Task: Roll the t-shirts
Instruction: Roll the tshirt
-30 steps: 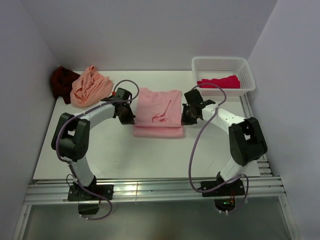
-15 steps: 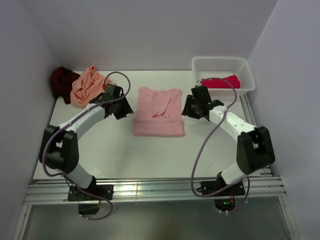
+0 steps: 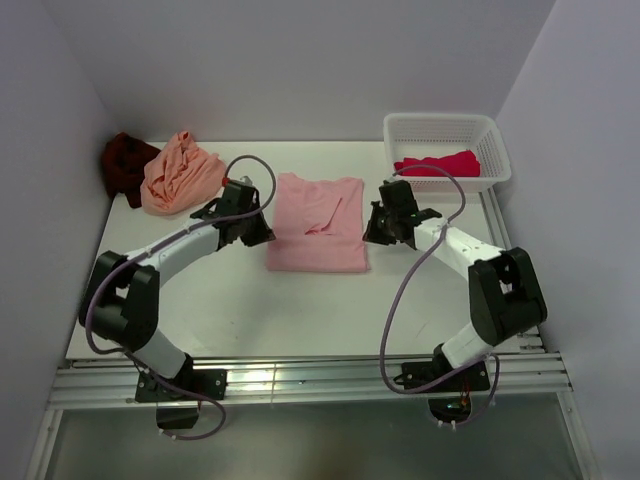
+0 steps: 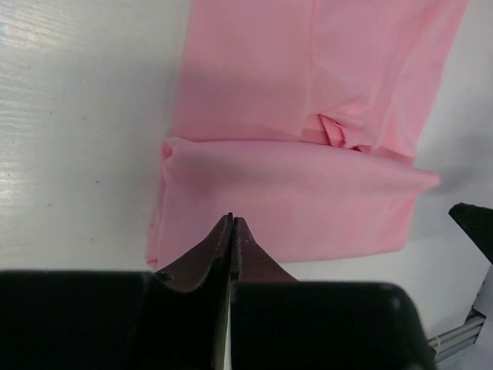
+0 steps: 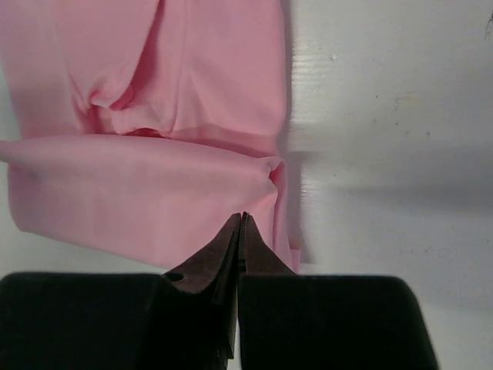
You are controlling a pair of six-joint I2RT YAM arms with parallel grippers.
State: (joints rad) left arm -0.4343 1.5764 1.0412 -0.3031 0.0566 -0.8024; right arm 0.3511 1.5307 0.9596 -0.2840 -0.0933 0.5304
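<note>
The light pink t-shirt [image 3: 316, 235] lies flat mid-table, its near part folded over into a band [image 4: 293, 193]. My left gripper [image 3: 262, 232] is shut and empty at the shirt's left edge; its tips [image 4: 232, 218] hover over the folded band. My right gripper [image 3: 371, 232] is shut and empty at the shirt's right edge, tips [image 5: 241, 216] over the band [image 5: 146, 193]. The peach-orange t-shirt [image 3: 180, 172] and the dark maroon t-shirt [image 3: 124, 165] lie bunched at the far left. The bright red t-shirt [image 3: 438, 163] lies in the basket.
The white lattice basket [image 3: 445, 128] stands at the far right corner. Walls close the table on the left, back and right. The arms' cables loop above the table beside the shirt.
A second ago both grippers were at the shirt's near fold. They drew away toward the back and outward, and have now come back in to the shirt's side edges.
</note>
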